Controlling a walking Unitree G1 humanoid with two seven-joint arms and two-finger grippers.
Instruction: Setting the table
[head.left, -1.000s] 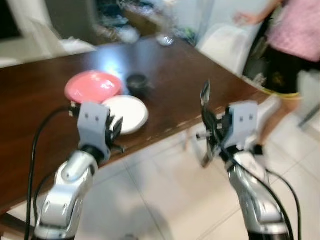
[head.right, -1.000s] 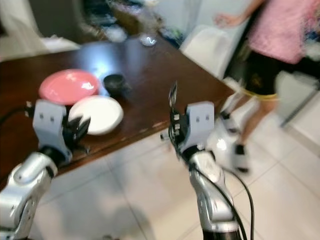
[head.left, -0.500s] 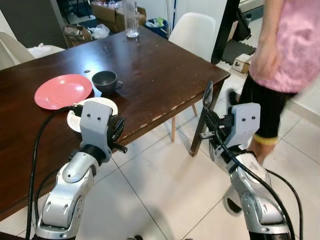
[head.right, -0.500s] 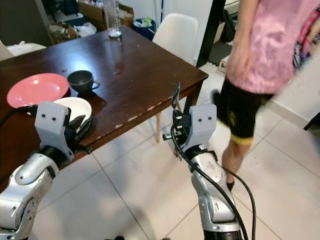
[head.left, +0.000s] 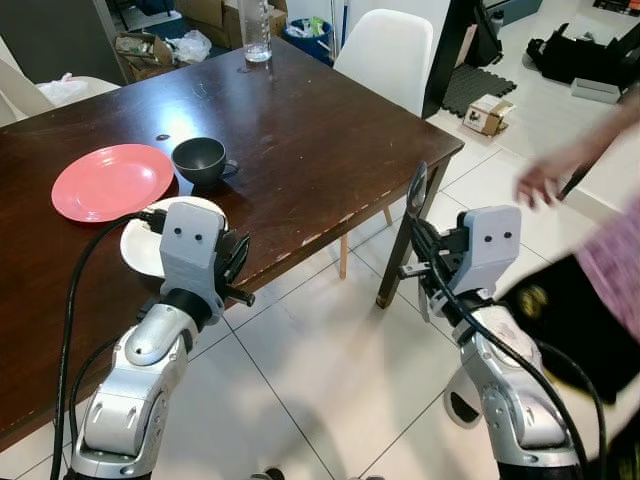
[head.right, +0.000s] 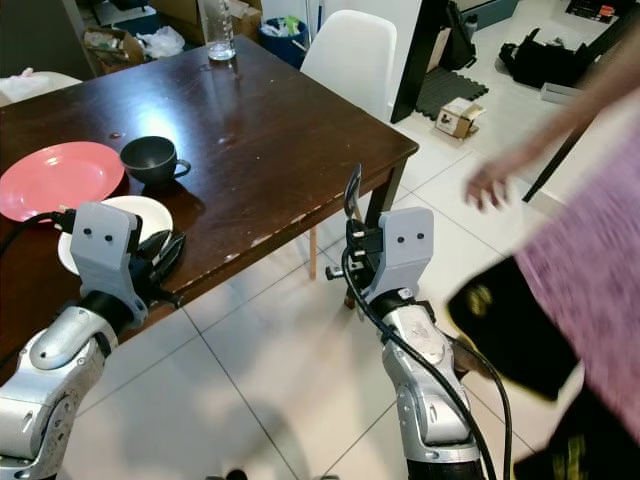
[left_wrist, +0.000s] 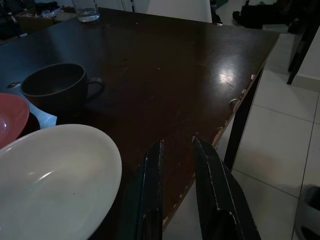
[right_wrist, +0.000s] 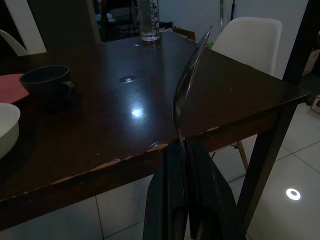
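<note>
While I stand off the corner of the dark wooden table, my head cameras show my right gripper raised over the tiled floor, its fingers pinched on the handle of a metal spoon that points upward, bowl at the top, just off the table's near corner. My left gripper hangs over the table's edge beside the white plate, fingers close together with nothing between them. On the table behind the white plate lie a pink plate and a dark cup, the two near each other, and a clear glass stands at the far end. A white chair sits at the table's far side, and a person's hand reaches in from the right. From my left wrist, my fingers show slightly parted above the table edge, the white plate next to them and the cup beyond. From my right wrist, the spoon rises tilted from my closed fingers before the table edge.
</note>
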